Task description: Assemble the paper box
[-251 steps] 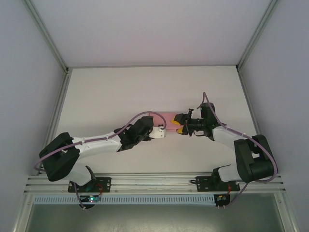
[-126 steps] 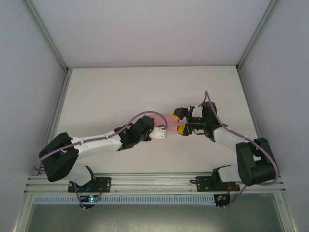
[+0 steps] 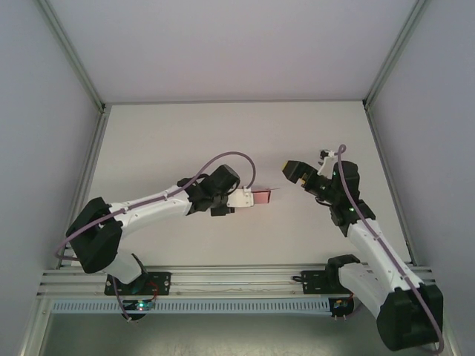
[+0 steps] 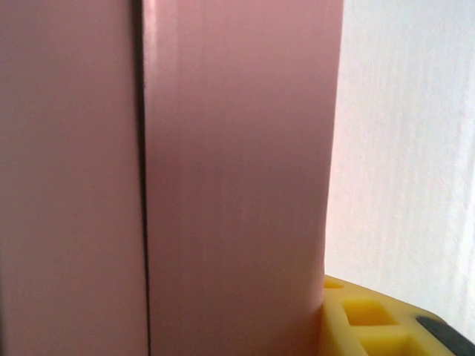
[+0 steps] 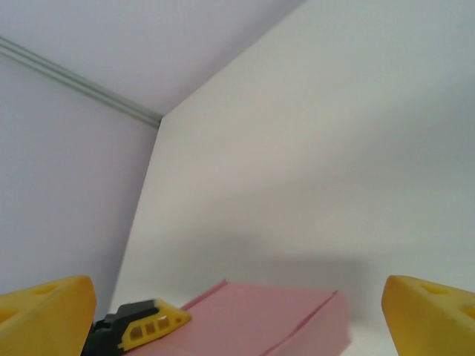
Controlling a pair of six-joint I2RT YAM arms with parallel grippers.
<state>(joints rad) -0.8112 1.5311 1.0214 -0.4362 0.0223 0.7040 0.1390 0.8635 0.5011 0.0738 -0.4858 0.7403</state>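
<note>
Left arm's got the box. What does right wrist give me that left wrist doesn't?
Right wrist: the right gripper open, clear of the paper box, with table beyond. Left wrist: a dark line running down between two pink panels of the box. Both: the box and a yellow finger of the left gripper, which holds it.

White table (image 3: pixel 185 141), matt and unmarked, bounded by pale grey walls at the back (image 3: pixel 230 52), left (image 3: pixel 37 148) and right (image 3: pixel 438 148). Aluminium posts (image 3: pixel 70 55) run up the two rear corners. An aluminium rail (image 3: pixel 237 278) spans the near edge, with a slotted white strip (image 3: pixel 223 305) just below it.
</note>
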